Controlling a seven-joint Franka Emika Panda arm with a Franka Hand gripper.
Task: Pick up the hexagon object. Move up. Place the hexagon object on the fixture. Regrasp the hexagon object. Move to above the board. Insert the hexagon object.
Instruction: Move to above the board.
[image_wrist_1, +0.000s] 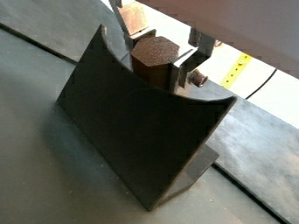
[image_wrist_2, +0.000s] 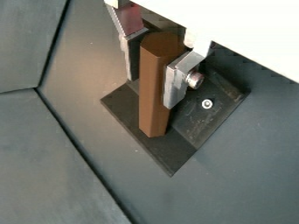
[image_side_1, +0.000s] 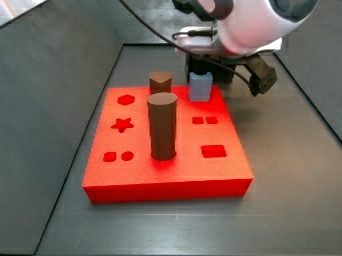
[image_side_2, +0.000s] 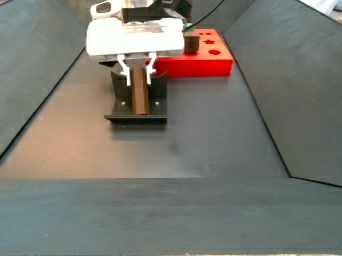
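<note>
The hexagon object (image_wrist_2: 155, 92) is a slim dark brown peg standing upright, and its flat six-sided top (image_wrist_1: 152, 55) shows in a wrist view. Its lower end rests on the base plate of the fixture (image_wrist_2: 197, 129), near the front edge, away from the fixture's dark upright wall (image_wrist_1: 135, 122). My gripper (image_wrist_2: 152, 83) is shut on the hexagon object, one silver finger (image_wrist_2: 177, 77) on each side. A side view shows the gripper (image_side_2: 135, 68) holding the peg (image_side_2: 138, 92) over the fixture (image_side_2: 136, 112), short of the red board (image_side_2: 203, 55). The peg is hidden and the fixture partly hidden in the side view that looks across the board.
On the red board (image_side_1: 174, 165) stand a thick round brown peg (image_side_1: 162, 125), a shorter pointed brown peg (image_side_1: 160, 82) and a light blue block (image_side_1: 201, 86). The arm's white wrist (image_side_1: 247, 25) hangs behind the board. Sloping dark walls (image_side_2: 47, 90) close in the floor on both sides.
</note>
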